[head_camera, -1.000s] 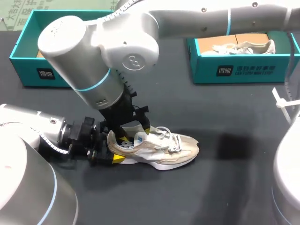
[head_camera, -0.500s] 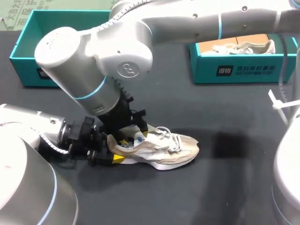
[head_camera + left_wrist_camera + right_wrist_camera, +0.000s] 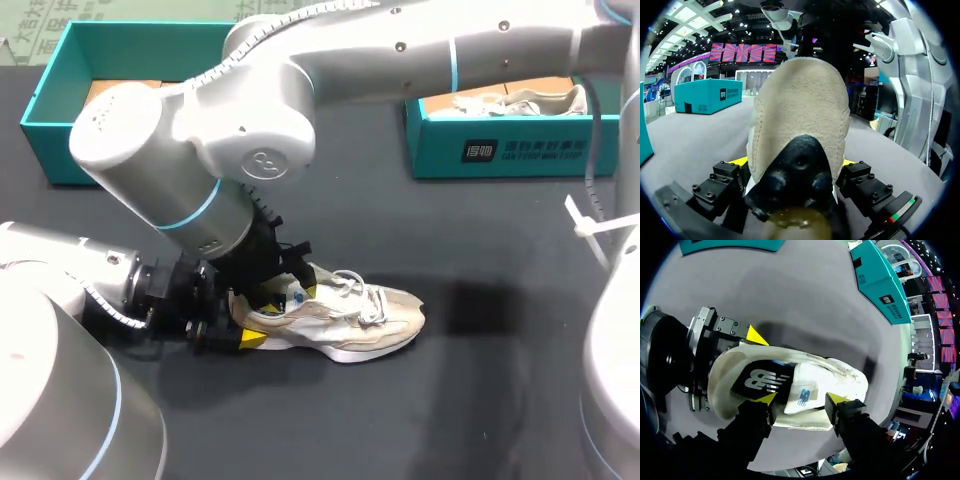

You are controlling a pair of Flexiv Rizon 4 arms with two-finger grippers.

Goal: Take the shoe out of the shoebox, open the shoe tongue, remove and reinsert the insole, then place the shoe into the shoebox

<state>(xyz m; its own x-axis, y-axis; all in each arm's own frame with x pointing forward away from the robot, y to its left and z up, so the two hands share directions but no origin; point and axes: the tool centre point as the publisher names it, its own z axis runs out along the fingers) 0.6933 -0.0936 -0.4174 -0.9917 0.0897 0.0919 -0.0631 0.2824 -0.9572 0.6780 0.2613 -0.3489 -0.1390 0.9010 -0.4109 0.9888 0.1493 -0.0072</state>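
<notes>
1. Standing well beyond both pincers, a teal shoebox (image 3: 500, 150) has white print on its wall.
2. Beige shoe (image 3: 370, 315) lies on the table (image 3: 480, 400), heel pinched in the left pincer (image 3: 795, 165).
3. Right pincer (image 3: 802, 399) sits at the tongue (image 3: 812, 385); its grip cannot be told.
4. Blue logo label (image 3: 803, 396) marks the tongue.

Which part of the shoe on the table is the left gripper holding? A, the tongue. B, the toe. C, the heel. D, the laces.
C: the left gripper is shut on the heel of the shoe, with one finger on each side of it.
</notes>
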